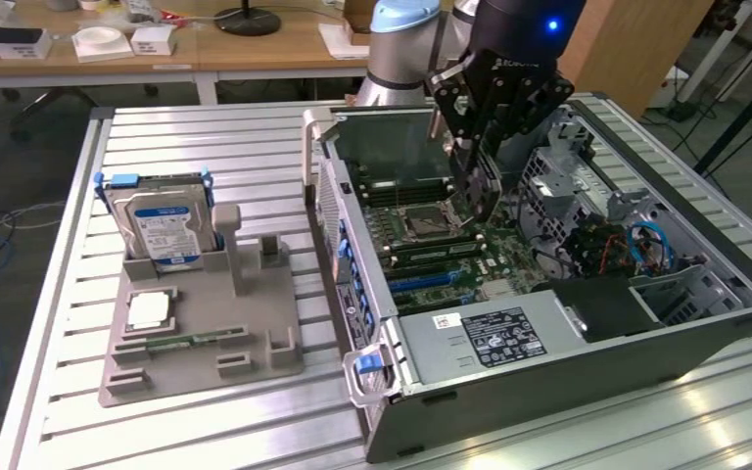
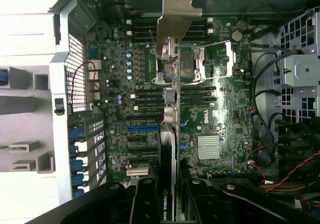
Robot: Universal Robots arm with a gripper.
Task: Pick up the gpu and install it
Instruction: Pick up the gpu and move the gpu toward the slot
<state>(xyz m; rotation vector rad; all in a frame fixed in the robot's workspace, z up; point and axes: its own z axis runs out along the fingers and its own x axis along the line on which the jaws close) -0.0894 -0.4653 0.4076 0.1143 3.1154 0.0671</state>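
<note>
Wrist view, we see our gripper (image 2: 170, 196) clamped on the gpu (image 2: 168, 134), card edge-on, silver bracket (image 2: 176, 19) outermost, above the middle of the motherboard (image 2: 225, 119), inside the open case (image 2: 62, 59).

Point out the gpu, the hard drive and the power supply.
gpu (image 2: 173, 20), wrist view, on its silver bracket.
hard drive (image 1: 167, 235), exterior view, on its blue label.
power supply (image 1: 493, 338), exterior view, on its white label.

gpu (image 2: 169, 134): thin black NVIDIA card, silver bracket at one end, clamped edge-on in gripper (image 2: 170, 199), above the motherboard (image 2: 215, 84) in open case.
</note>
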